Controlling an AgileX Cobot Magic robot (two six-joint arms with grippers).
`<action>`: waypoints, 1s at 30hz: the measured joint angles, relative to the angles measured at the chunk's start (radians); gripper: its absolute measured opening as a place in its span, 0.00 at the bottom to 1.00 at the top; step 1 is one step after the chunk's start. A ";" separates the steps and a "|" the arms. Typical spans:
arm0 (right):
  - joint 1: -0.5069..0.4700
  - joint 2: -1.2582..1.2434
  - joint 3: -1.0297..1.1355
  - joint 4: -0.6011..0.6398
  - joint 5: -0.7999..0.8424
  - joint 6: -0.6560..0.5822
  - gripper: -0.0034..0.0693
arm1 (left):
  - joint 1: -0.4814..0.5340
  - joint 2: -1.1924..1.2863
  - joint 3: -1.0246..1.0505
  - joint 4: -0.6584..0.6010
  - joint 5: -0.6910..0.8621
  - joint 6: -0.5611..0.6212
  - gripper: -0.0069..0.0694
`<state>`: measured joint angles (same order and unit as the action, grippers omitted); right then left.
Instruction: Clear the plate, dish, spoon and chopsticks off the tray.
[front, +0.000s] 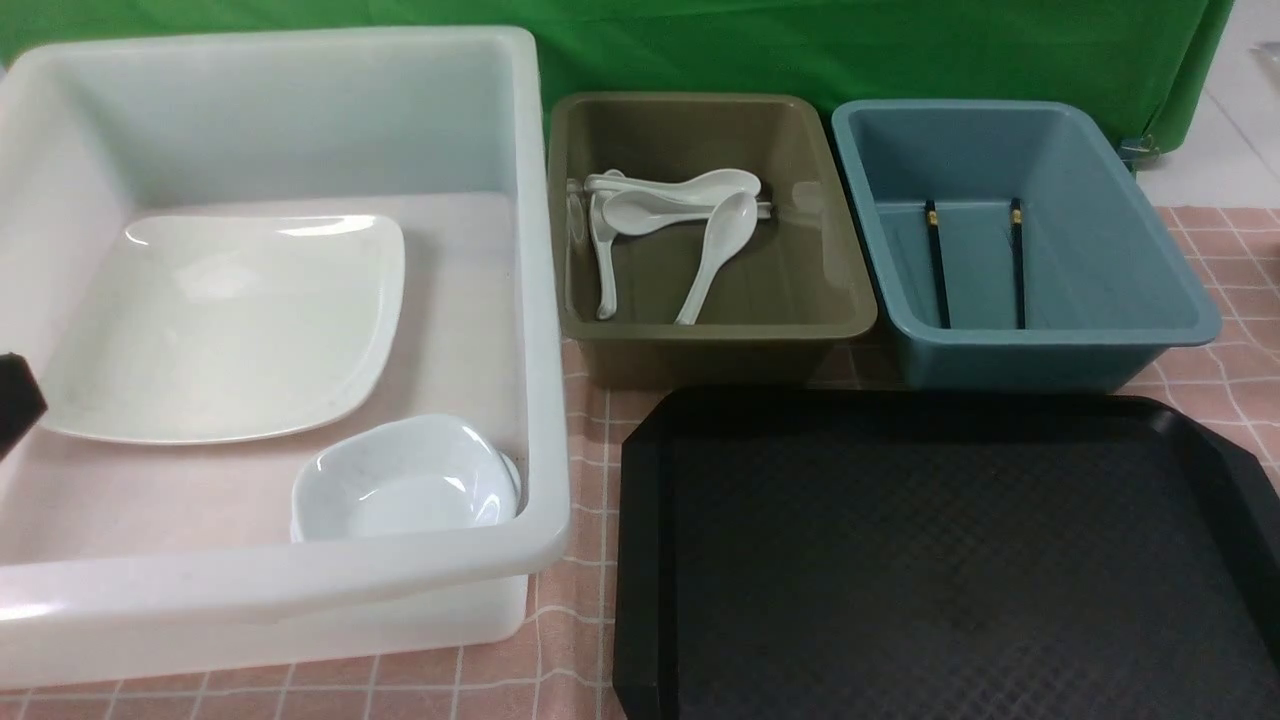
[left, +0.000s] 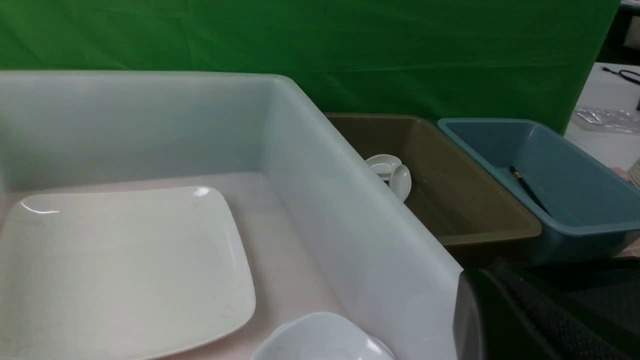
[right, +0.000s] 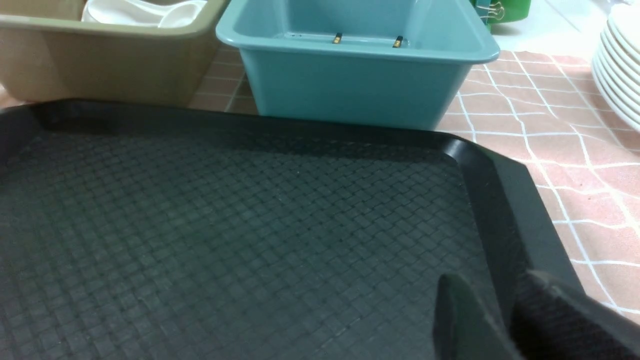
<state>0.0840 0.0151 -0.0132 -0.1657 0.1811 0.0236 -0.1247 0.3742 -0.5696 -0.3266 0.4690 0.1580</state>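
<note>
The black tray lies at the front right with nothing on it. The large white plate rests in the white tub, with the small dish in front of it. Several white spoons lie in the olive tub; I cannot tell which is the task's spoon. The black chopsticks lie in the blue tub. My left gripper is shut and empty beside the white tub's near wall. My right gripper hangs open over the tray's right rim, holding nothing.
The three tubs stand side by side on a pink checked cloth, before a green backdrop. A stack of white plates stands to the right of the blue tub. A black part of my left arm shows at the left edge.
</note>
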 joint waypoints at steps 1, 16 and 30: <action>0.000 0.000 0.000 0.000 0.000 0.000 0.35 | 0.000 0.000 0.000 0.008 0.000 0.001 0.09; 0.000 0.000 0.000 0.000 0.000 0.000 0.38 | 0.084 -0.250 0.317 0.188 -0.182 -0.129 0.09; 0.000 0.000 0.000 0.000 -0.001 0.000 0.38 | 0.120 -0.374 0.571 0.249 -0.226 -0.140 0.09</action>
<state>0.0840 0.0151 -0.0132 -0.1657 0.1805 0.0236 -0.0046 0.0000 0.0013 -0.0774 0.2429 0.0179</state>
